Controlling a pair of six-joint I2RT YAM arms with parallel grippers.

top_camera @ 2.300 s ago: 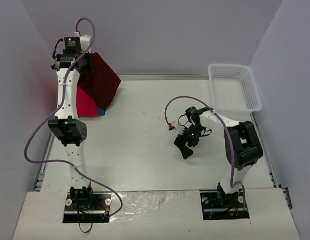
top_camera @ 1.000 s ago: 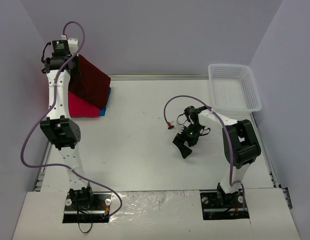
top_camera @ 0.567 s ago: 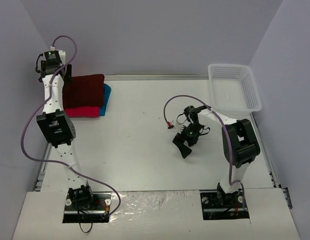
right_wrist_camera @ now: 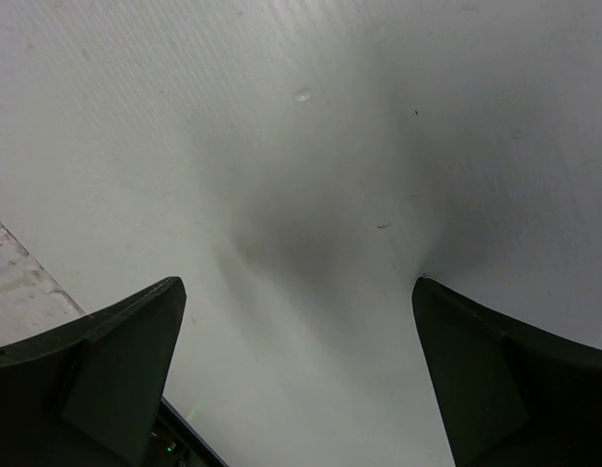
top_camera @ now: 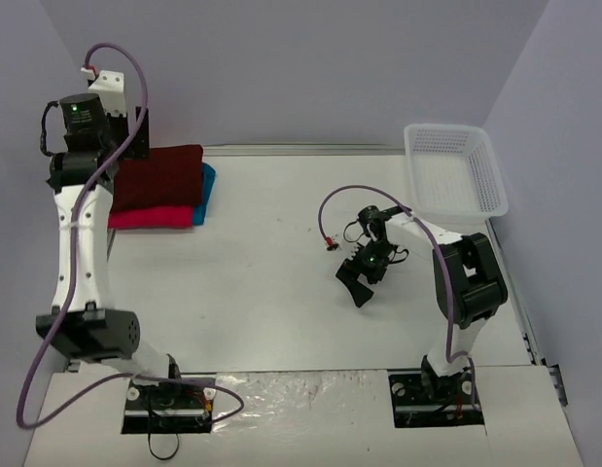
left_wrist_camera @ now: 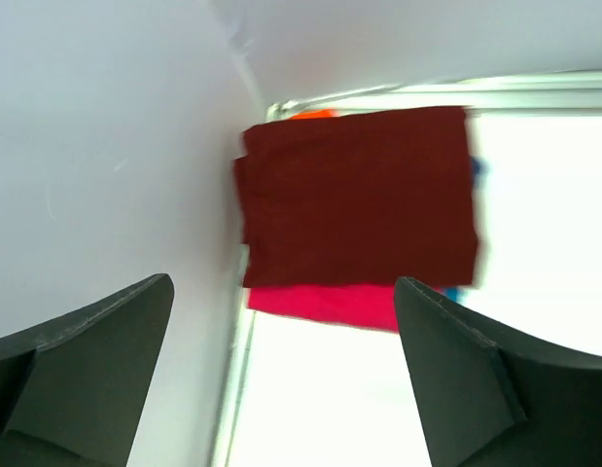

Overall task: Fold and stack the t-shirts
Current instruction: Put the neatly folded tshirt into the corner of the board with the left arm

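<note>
A dark maroon t-shirt (top_camera: 162,176) lies folded flat on top of a stack at the far left of the table. Beneath it, a bright pink t-shirt (top_camera: 155,217) shows along the near edge and a teal one (top_camera: 207,185) at the right. In the left wrist view the maroon t-shirt (left_wrist_camera: 359,195) covers the pink one (left_wrist_camera: 325,302), and an orange sliver (left_wrist_camera: 315,114) peeks out at the far edge. My left gripper (top_camera: 135,134) (left_wrist_camera: 283,292) hangs open above the stack's left end, holding nothing. My right gripper (top_camera: 359,284) (right_wrist_camera: 296,287) is open just over bare table.
A white mesh basket (top_camera: 446,175) stands at the far right corner. The side wall (left_wrist_camera: 106,146) runs close along the left of the stack. A purple cable (top_camera: 325,209) loops over the right arm, with a small red connector (top_camera: 330,245) near the table.
My left gripper opened and let go of the maroon t-shirt, which dropped flat onto the stack. The left arm then drew back and to the left. The right arm stayed still.
</note>
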